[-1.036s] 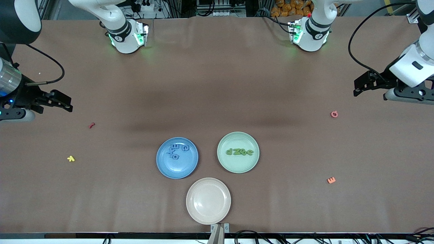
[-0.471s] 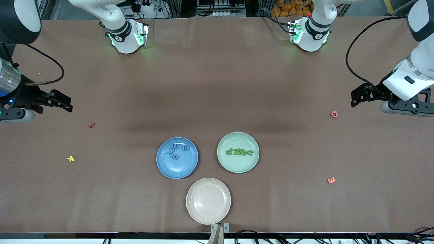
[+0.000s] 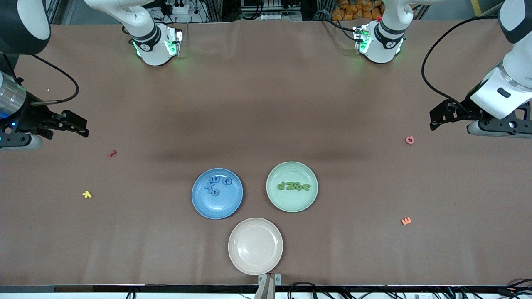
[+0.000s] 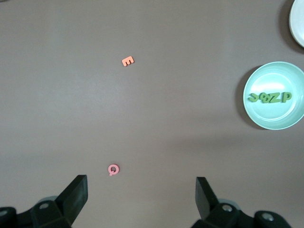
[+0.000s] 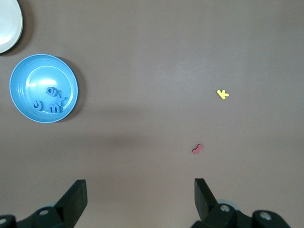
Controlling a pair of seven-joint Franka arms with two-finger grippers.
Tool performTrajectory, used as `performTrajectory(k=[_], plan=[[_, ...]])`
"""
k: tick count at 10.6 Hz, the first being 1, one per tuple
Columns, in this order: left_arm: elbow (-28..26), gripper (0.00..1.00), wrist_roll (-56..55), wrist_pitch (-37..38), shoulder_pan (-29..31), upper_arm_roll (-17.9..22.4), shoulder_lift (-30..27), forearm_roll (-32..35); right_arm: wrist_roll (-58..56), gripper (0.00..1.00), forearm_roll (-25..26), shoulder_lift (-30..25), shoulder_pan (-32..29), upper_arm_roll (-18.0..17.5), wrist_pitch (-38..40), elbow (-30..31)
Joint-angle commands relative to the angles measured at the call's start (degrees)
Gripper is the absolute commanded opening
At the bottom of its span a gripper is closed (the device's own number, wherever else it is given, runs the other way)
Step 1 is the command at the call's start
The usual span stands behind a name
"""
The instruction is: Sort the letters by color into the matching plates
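I am a pair of arms at a brown table point(image 3: 257, 104), and the blue plate point(image 3: 217, 203) is my landmark. My right gripper point(image 3: 81, 126) hangs over bare table toward the right arm's end, well apart from the blue plate, fingers spread wide and holding nothing. My left gripper point(image 3: 434, 114) hangs toward the left arm's end, also spread wide and empty.

The blue letters point(image 3: 216, 185) lie clustered and partly overlapping inside the blue plate. Just beside it, toward the left arm's end, the green plate point(image 3: 291, 203) holds the green letters point(image 3: 294, 186) in a row. I judge the sorting finished.

Risks from here: if either arm sweeps low toward the blue plate, it could clip a rim and tip foam letters out. The beige plate point(image 3: 255, 261) sits empty, nearer the front camera than the blue plate and close to the table edge; a nudge could push it off. Mistaking a stray letter for task work is another risk: the red letter point(image 3: 112, 153) and yellow letter point(image 3: 87, 194) lie toward the right arm's end, the pink letter point(image 3: 410, 140) and orange letter point(image 3: 406, 221) toward the left arm's end.

Open room is generous: the table farther from the front camera than the blue plate is bare up to my bases.
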State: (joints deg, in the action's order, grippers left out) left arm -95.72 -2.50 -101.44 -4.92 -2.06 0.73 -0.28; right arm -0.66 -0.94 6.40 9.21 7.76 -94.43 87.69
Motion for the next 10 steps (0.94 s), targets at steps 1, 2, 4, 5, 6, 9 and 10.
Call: performTrajectory(k=[1,2,4,5,6,9,10], plan=[[-0.9,1.00,-3.2,0.7,0.4,-2.0,-1.6,1.2,0.7,1.00,-0.2,-0.1,-0.5,-0.3,0.5,-0.1],[-0.6,1.00,-3.1,0.7,0.4,-2.0,-1.5,1.2,0.7,1.00,-0.2,-0.1,-0.3,-0.3,0.5,-0.1],[0.0,1.00,-2.3,0.7,0.3,-2.0,-1.3,1.2,0.6,1.00,-0.2,0.0,-0.8,-0.3,0.5,0.0],[0.4,1.00,-2.2,0.7,0.4,-2.0,-1.1,1.2,0.6,1.00,-0.2,0.0,-0.8,-0.3,0.5,0.0],[1.5,1.00,-2.2,0.7,0.5,-2.0,-0.7,0.8,0.6,1.00,-0.1,-0.1,-0.6,-0.3,0.7,0.0],[1.8,1.00,-2.5,0.7,0.0,-2.0,-0.6,0.9,0.5,1.00,0.0,-0.8,-0.9,-0.1,6.7,-0.5],[1.8,1.00,-2.5,0.7,0.0,-2.0,-0.5,0.9,0.5,1.00,0.0,-0.8,-1.3,-0.1,7.2,-0.5]])
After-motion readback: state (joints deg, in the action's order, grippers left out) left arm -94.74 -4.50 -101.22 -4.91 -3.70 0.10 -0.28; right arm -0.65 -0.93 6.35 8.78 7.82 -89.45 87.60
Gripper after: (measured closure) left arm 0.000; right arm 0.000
